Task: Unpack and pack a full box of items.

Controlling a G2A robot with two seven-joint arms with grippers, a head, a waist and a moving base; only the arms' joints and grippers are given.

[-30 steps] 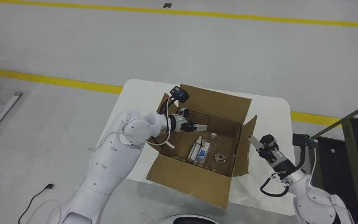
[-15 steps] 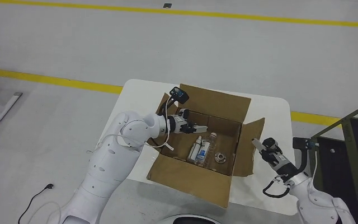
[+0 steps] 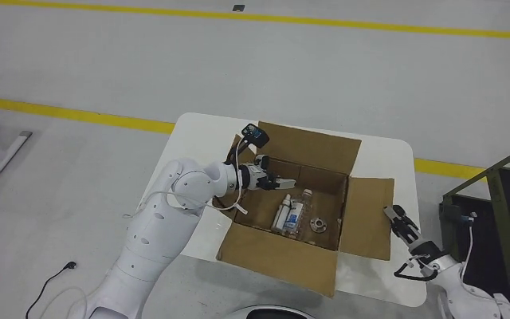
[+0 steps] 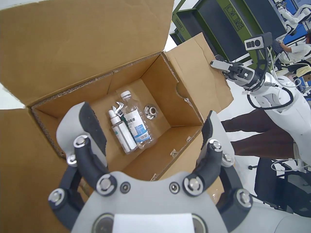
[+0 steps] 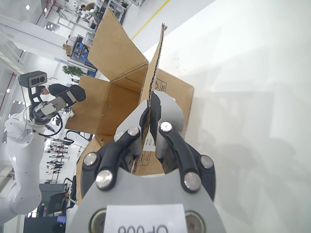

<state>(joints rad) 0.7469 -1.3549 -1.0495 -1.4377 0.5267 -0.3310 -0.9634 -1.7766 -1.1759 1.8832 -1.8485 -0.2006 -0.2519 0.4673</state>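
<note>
- Though the box [image 3: 280, 257] stands open on the table [image 3: 195, 131], the wrench [image 4: 118, 105] on its floor is mostly buried. Only its head and part of its dark green handle show between the spray bottle [image 4: 120, 134] and the clear bottle [image 4: 136, 124], and what else lies under those two cannot be told.
- The metal ring [image 4: 150, 111] lies alone on the box floor, just beside the clear bottle's shoulder and apart from the box walls.
- From above, one short flap of the box is largely covered by the left arm [image 3: 195, 187] that crosses it, and the right arm [image 3: 446, 275] is cut off by the picture's edge not far past its wrist.
- The side flap [image 3: 368, 215] on the opposite end of the box is seen edge-on from the right wrist, so its face is hard to make out there.
- The left gripper [image 4: 148, 116] hovers over the box opening, just inside the covered end, tilted down and inward at the contents. Its fingers are spread wide and hold nothing.
- The right gripper [image 5: 150, 105] sits at the outer edge of the side flap, which is folded outward from the box. Its fingers are pressed tight on the cardboard edge, and the forearm stretches away from the box.
</note>
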